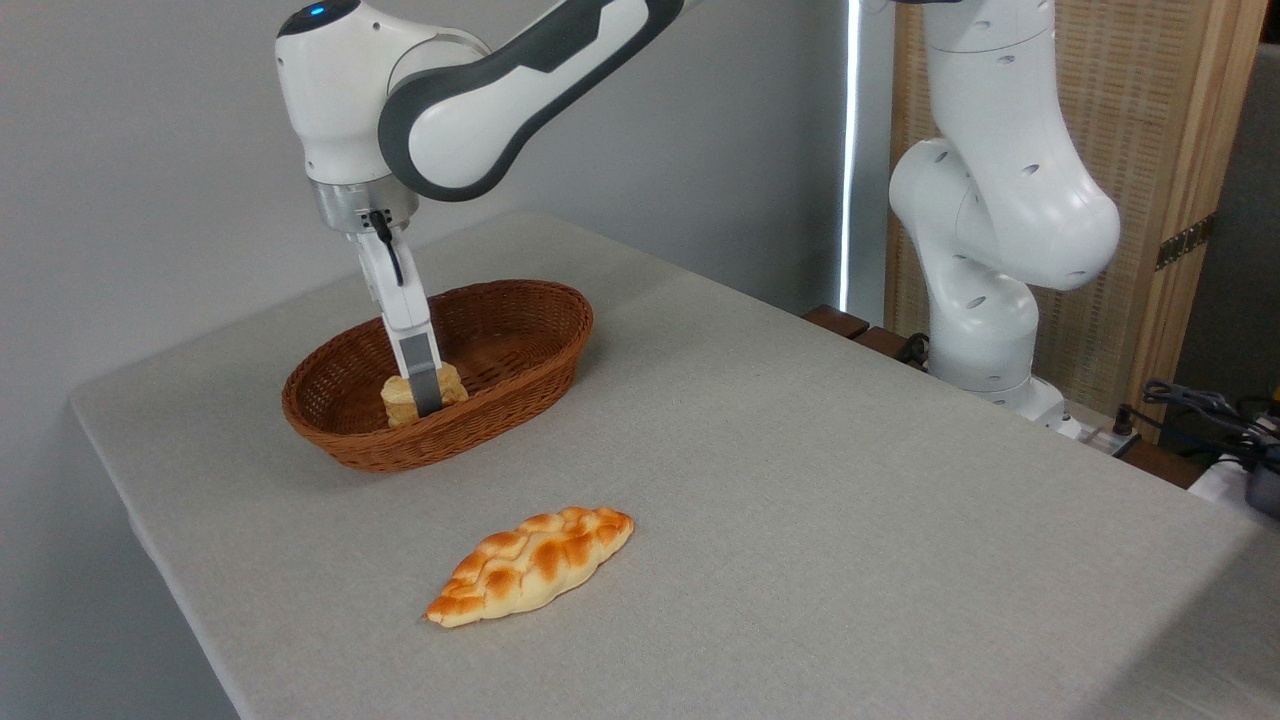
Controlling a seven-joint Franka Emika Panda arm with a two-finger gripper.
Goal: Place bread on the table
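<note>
The bread (400, 395), a small chunky cream piece with golden edges, lies inside the brown wicker basket (520, 375) at the back left of the table (800, 480). My gripper (425, 400) reaches straight down into the basket at the bread. One grey-tipped finger (424, 380) stands against the bread's near face and covers its middle. The other finger is hidden behind it, so the width of the jaws does not show. The bread rests on the basket floor.
A long braided golden loaf (530, 563) lies on the table in front of the basket. The arm's white base (985, 330) stands beyond the table's right rear edge, with cables (1200, 405) at the far right.
</note>
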